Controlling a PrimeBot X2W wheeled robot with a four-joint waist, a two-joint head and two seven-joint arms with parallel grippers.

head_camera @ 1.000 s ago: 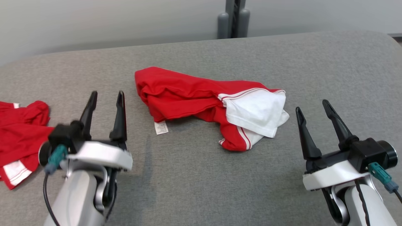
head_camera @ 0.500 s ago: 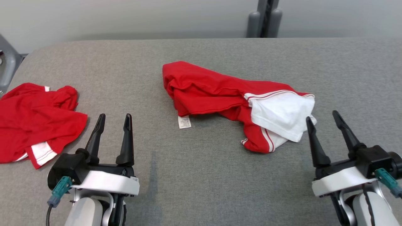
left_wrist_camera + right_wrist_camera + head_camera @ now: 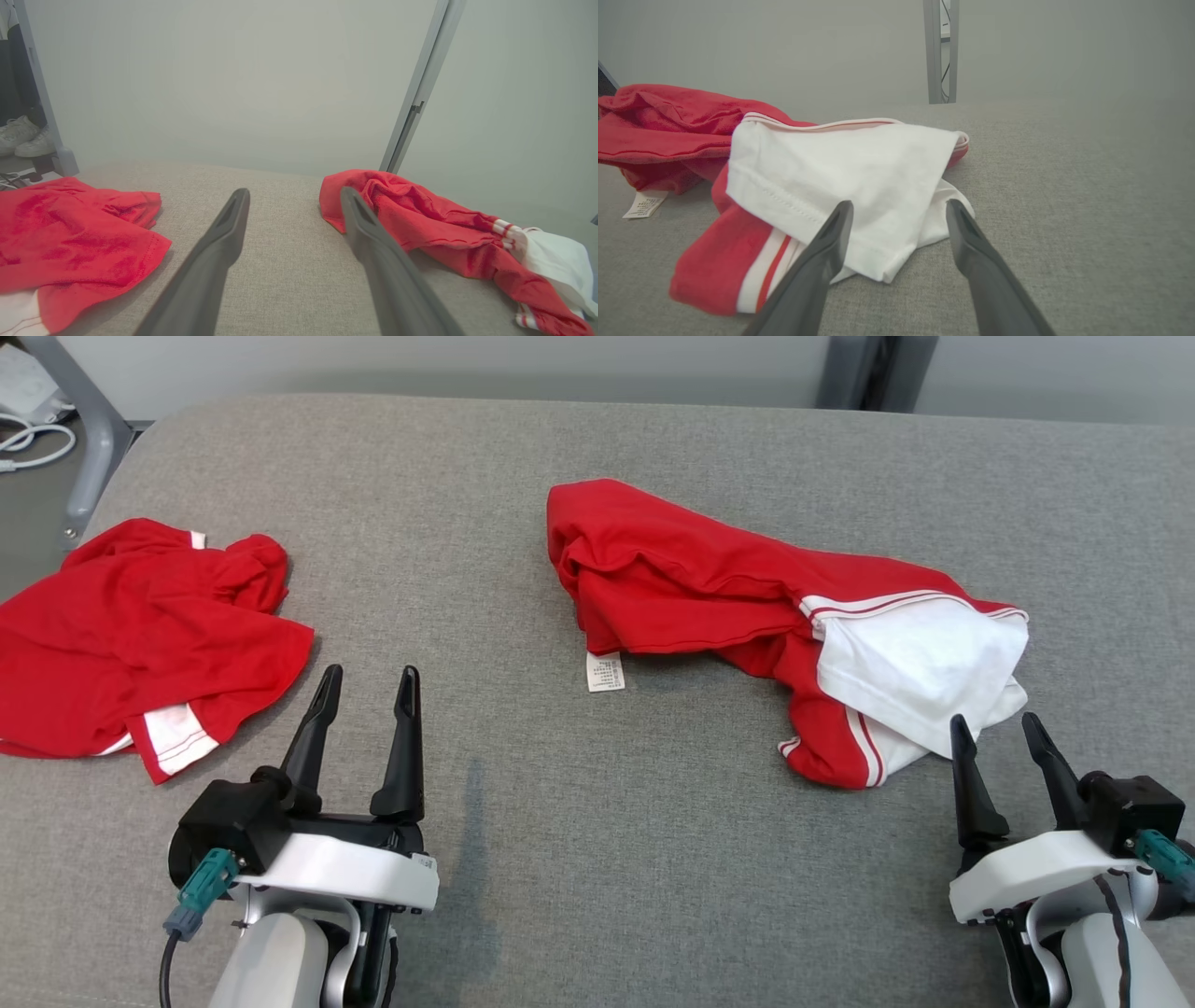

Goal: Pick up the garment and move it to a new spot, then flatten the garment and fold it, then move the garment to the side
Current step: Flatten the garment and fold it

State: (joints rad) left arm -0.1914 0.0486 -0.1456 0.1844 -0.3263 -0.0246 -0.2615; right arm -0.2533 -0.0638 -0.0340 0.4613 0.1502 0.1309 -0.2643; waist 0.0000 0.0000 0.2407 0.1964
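The garment (image 3: 709,579) lies crumpled mid-table, red with a white striped sleeve (image 3: 915,663) at its right end and a white label (image 3: 605,670) at its near edge. My left gripper (image 3: 370,672) stands open over bare table, left of and nearer than the garment, with nothing between its fingers. In the left wrist view the left gripper (image 3: 294,193) points past the garment's (image 3: 420,219) left end. My right gripper (image 3: 993,721) is open just short of the white sleeve. From the right wrist, the right gripper (image 3: 900,205) has the sleeve (image 3: 831,163) directly ahead of its tips.
A second red garment (image 3: 140,625) lies bunched at the table's left, also visible as the second garment (image 3: 70,233). The grey fabric table (image 3: 560,859) has a rounded far-left corner. A metal frame leg (image 3: 84,439) and white cables (image 3: 28,434) stand beyond it.
The head camera has swung left and tipped down, so the whole picture shifted right and the second garment came further into view. Both grippers stay open and sit lower in the picture.
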